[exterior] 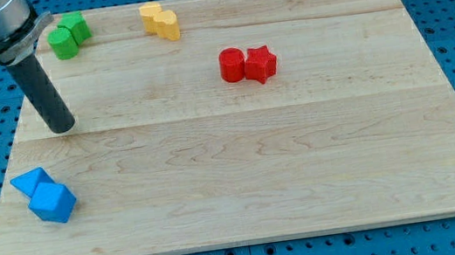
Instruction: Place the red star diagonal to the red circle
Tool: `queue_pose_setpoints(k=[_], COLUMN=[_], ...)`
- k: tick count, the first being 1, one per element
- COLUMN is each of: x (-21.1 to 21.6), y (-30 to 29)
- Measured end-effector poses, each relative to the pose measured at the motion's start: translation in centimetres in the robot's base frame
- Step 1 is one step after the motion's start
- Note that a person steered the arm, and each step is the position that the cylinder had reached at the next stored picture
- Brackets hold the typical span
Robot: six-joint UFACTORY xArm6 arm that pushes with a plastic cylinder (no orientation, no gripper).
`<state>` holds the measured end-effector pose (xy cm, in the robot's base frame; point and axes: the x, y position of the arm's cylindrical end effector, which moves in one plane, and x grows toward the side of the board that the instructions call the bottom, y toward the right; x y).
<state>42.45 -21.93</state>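
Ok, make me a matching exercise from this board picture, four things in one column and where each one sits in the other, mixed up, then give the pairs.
Things:
1. green blocks
2. yellow blocks
3. blue blocks
4. red star

Places:
A. touching the red circle on its side toward the view's right
B. near the board's lower left corner in the view
C. by the top edge, between the green pair and the red pair
D. top left corner, above my tip

Pairs: 1-D, 2-C, 3-B, 4-A
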Motion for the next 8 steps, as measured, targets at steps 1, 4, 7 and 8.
queue_pose_setpoints(k=[1,4,7,8], x=[-0.4,-0.8,-4.9,-8.9], y=[2.7,11.0,13.9,16.4])
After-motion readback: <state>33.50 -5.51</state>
